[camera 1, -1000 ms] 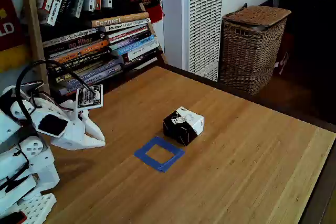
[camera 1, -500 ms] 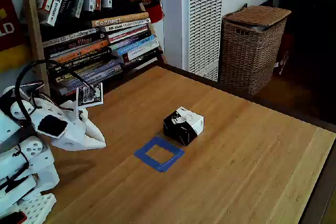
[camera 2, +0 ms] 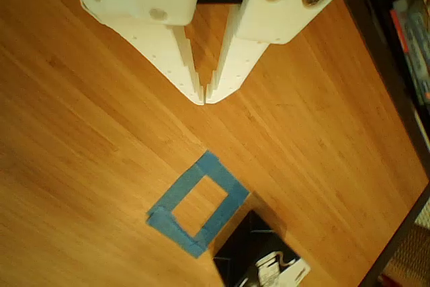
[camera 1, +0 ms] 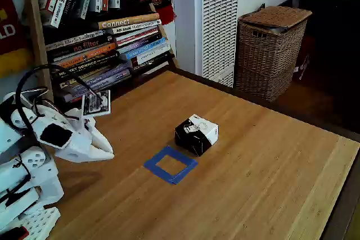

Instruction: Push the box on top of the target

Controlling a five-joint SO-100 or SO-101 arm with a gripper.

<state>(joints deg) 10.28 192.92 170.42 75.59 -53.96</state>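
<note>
Wooden table, box beside target

Wicker basket, stacked books, wooden table

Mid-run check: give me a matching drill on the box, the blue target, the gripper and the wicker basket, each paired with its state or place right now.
Things:
1. box
2. target
3. gripper
4. wicker basket

States:
a. shut, tips together above the table
b. beyond the table's far edge
c. empty, nothing inside the outline
d. beside the tape, near one edge

Pairs: 1-d, 2-c, 3-a, 4-b
</note>
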